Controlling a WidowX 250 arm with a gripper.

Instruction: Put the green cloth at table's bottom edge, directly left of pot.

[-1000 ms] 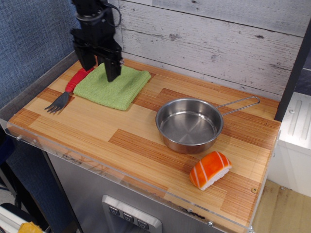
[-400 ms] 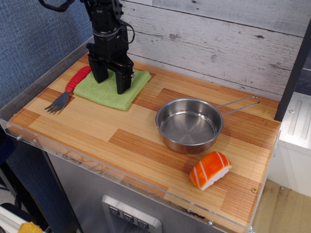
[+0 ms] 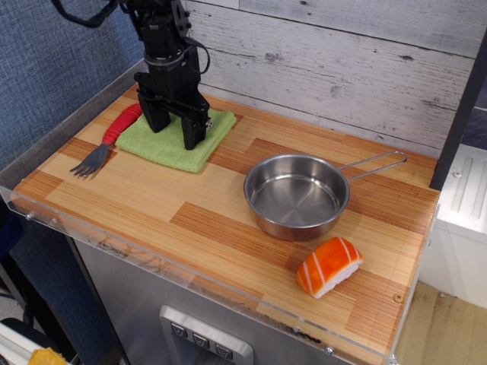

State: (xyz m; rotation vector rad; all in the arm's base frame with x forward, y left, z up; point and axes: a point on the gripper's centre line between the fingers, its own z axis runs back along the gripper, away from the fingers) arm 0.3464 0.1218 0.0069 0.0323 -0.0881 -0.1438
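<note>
Got my claw (image 3: 176, 132) spread wide, straddling the green cloth (image 3: 176, 139) at the table's (image 3: 144, 201) back-left corner, probably touching it, hard to tell. Lined up to pinch it toward the pot (image 3: 297, 196).

No text, label, brand, number or sign can be read in this view. The pot (image 3: 297, 197), the cloth (image 3: 176, 139), the fork (image 3: 106, 141) and the sushi piece (image 3: 329, 266) carry no writing. The worktop (image 3: 190, 220) shows only wood grain. The three small buttons (image 3: 200, 340) on the grey panel below the front edge are too small to show any mark.
</note>
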